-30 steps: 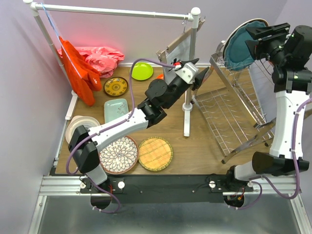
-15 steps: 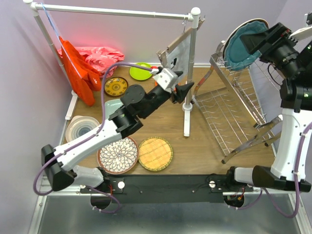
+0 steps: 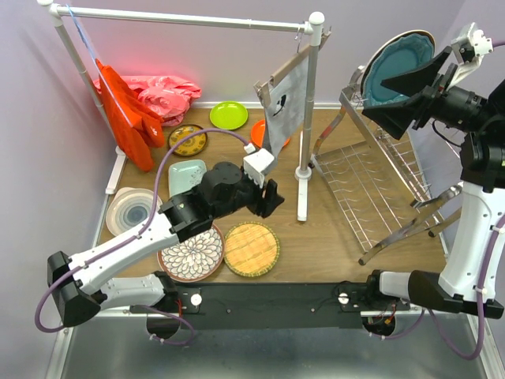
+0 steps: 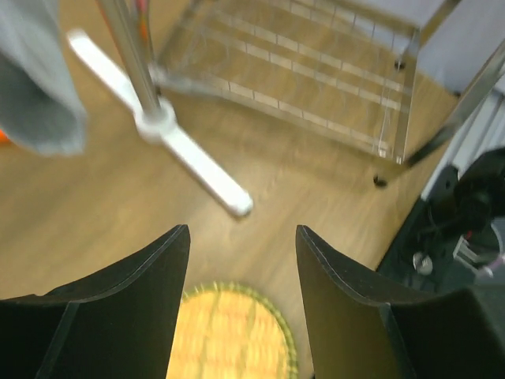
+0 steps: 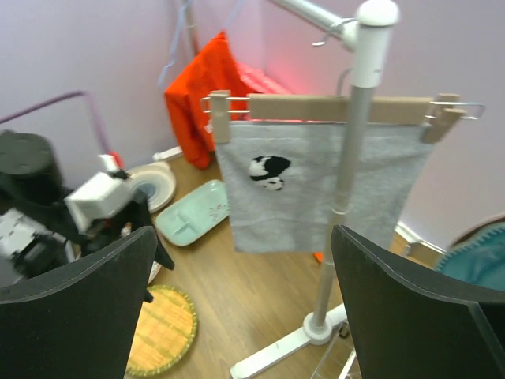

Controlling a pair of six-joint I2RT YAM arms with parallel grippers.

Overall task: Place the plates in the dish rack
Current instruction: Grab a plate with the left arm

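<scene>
Left wrist cam: woven yellow plate [image 4: 229,335] lies straight below the left gripper [image 4: 241,230], jaws spread and empty, by the table's [image 4: 95,205] near edge.

Colour all over this one! The white rail [image 3: 309,118] carries a grey cloth [image 3: 286,99] with a small black-and-white mark. Peeking out behind that cloth is an orange plate [image 3: 257,130], and beyond it a lime green plate [image 3: 229,115], quite plain. Next comes a yellow plate [image 3: 188,140] with a dark brown pattern, then a pale mint tray [image 3: 185,175] with faint little marks, and a white plate [image 3: 130,209] ringed in blue-grey. By the rail's foot lies a woven yellow plate [image 3: 252,249] with an olive edge, and beside it a brown-rimmed plate [image 3: 192,253] with white petals. Up on the chrome rack [image 3: 371,189] is a teal plate [image 3: 398,67] with a scalloped rim. At the rail's far end are a red-orange cloth [image 3: 126,110] and a pink cloth [image 3: 162,93]. The bench [image 3: 316,237] is warm wood-brown.
</scene>
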